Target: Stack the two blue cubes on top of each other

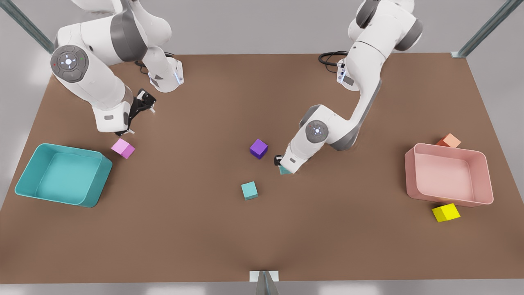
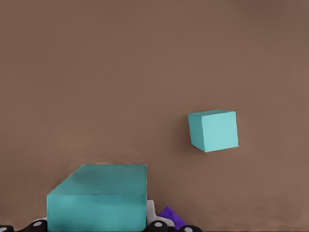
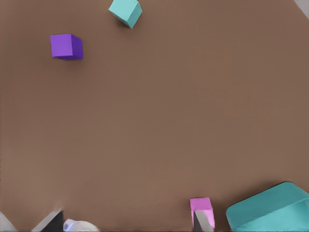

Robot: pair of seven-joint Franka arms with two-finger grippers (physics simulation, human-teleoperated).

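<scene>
Near the middle of the brown desk (image 1: 204, 229), the left gripper (image 1: 282, 164) is raised above the surface, holding one blue cube (image 1: 285, 171), of which a teal corner shows under the hand in the front view. In the left wrist view this cube (image 2: 99, 203) sits large between the fingertips, so the gripper appears closed around it, though I cannot tell how firmly. The second blue cube (image 1: 249, 190) rests on the desk apart from it, at about 8 o'clock from the gripper in the front view; it also appears in the left wrist view (image 2: 214, 130) and the right wrist view (image 3: 125, 12). A purple cube (image 1: 258, 148) lies just beside the gripper at about 10 o'clock.

The right gripper (image 1: 139, 107) waits above the desk toward the front view's left, and I cannot tell how far its fingers are apart. Below it, at about 6 o'clock, a pink cube (image 1: 123, 148) lies close to the teal bin (image 1: 24, 180). At the front view's right stands a pink bin (image 1: 487, 180), with an orange cube (image 1: 449, 140) at its 12 o'clock edge and a yellow cube (image 1: 446, 212) at its 6 o'clock edge.
</scene>
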